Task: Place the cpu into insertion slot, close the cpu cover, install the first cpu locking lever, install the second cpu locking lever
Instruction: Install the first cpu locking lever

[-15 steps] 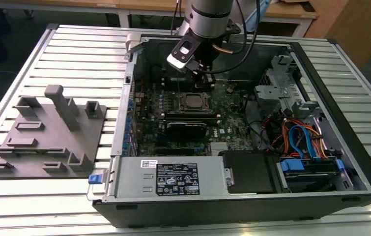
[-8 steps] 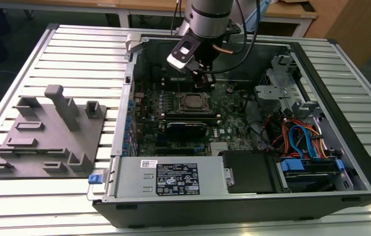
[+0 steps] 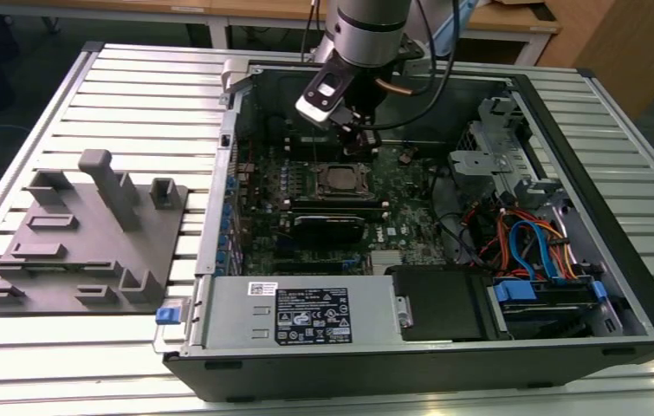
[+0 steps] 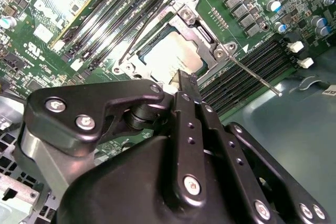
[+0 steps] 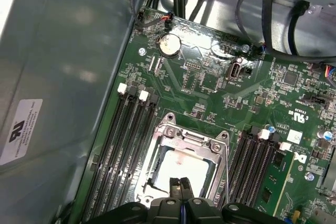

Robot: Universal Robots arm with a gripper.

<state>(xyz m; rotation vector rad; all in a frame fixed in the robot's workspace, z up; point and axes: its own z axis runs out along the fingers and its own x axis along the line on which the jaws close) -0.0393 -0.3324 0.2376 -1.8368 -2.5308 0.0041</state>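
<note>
Claw point(image 5: 181, 183) closed nr cpu point(image 5: 184, 165).

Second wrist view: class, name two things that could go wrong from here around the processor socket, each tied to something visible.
1. The black claw, tips closed, is poised close over the edge of the silvery square cover frame around the dull silver-grey square chip; an off-line descent might scrape frame or chip.
2. The thin silvery lever rod juts out across the long black slots; a sideways slip could bend it or knock it into them.
</note>
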